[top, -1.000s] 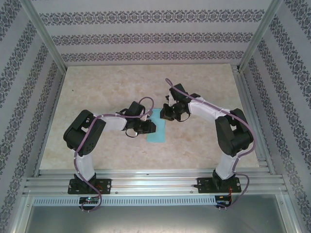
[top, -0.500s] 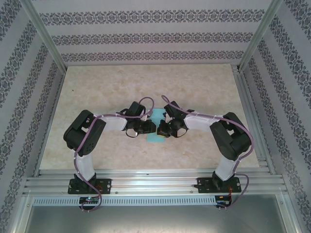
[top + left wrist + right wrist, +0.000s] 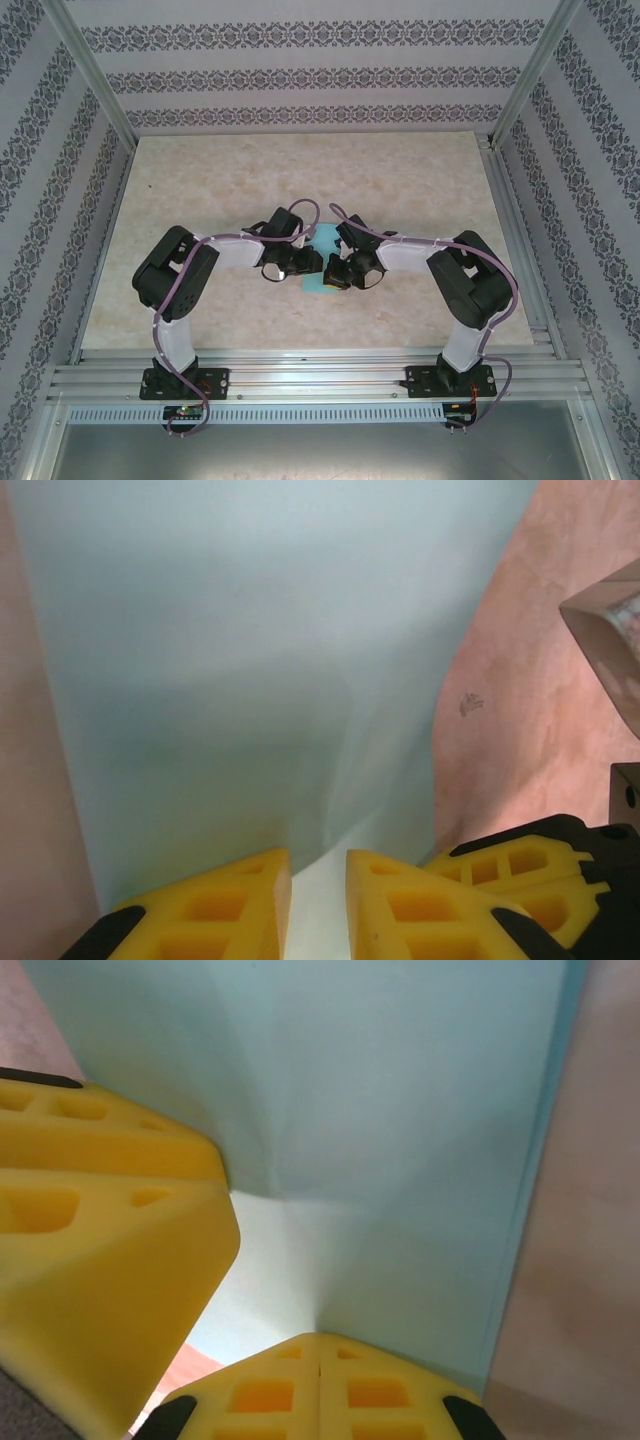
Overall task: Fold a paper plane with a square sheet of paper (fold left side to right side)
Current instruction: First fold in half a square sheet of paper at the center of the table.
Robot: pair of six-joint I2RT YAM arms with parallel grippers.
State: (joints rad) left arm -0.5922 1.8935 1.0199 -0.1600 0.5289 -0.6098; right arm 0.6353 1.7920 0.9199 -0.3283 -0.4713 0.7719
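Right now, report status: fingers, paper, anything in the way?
Left fingers slightly apart, paper in the gap. Right fingers shut, tips at the paper. Paper creased, on the table. The two pairs nearly touch.

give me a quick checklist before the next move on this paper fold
1. square sheet of paper under both end effectors: ok
2. right end effector shut, tip at the sheet: ok
3. left end effector pinching firmly: not ok, jaws stand slightly apart
4. sheet lying flat: not ok, it bows and wrinkles by the tips
5. end effectors clear of each other: cannot tell, very close
6. folded edges lined up: cannot tell
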